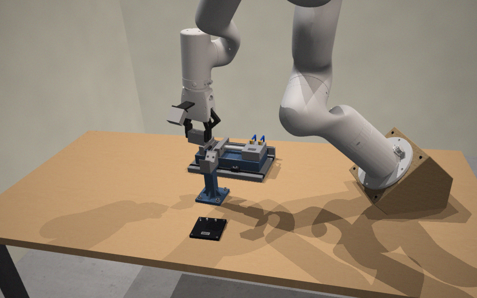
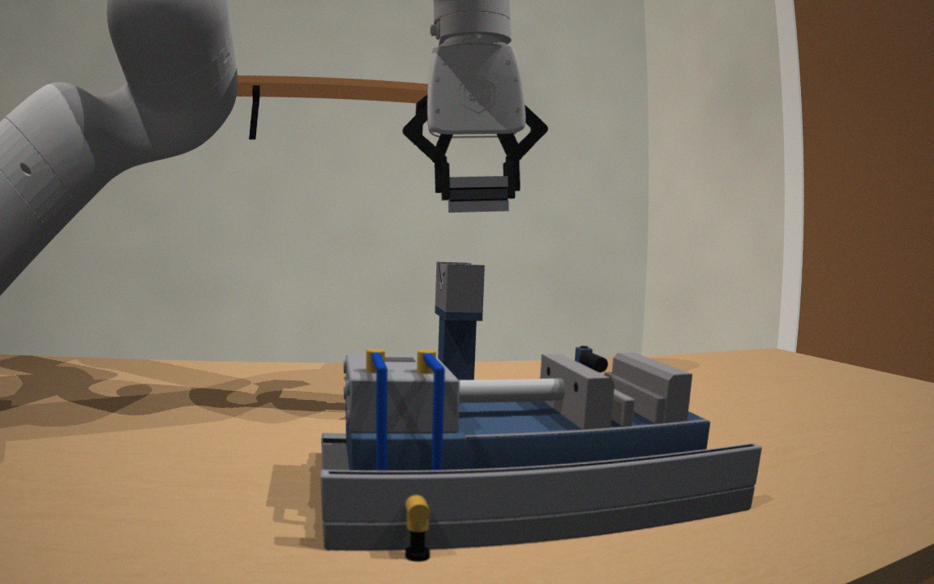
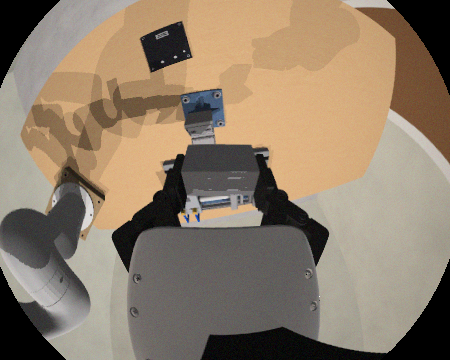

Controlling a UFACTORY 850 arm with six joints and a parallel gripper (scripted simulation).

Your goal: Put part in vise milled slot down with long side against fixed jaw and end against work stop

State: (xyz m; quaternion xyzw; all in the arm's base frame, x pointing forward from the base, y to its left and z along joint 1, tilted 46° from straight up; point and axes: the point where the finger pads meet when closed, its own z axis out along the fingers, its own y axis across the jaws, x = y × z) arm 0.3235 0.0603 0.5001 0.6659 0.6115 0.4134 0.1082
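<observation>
My gripper (image 2: pixel 478 190) points straight down and is shut on the part (image 2: pixel 478 195), a grey block held level, well above the table. It also shows in the top view (image 1: pixel 196 136), above the jaw end of the vise (image 1: pixel 232 157). The vise stands open, with the moving jaw (image 2: pixel 577 388) on the cylinder rod and the fixed jaw (image 2: pixel 650 384) behind it. The work stop (image 2: pixel 591 358) is a short dark rod at the jaws' far end. In the wrist view the part (image 3: pixel 220 170) hides most of the vise. I cannot see the slot. The black infeed plate (image 1: pixel 208 228) lies empty.
The V-block (image 1: pixel 208 163) stands on a blue post between the vise and the infeed plate, its grey head empty (image 2: pixel 460 286). The air cylinder (image 2: pixel 401 403) with blue hoses sits at the vise's other end. The arm's wooden base wedge (image 1: pixel 410 177) is at the right.
</observation>
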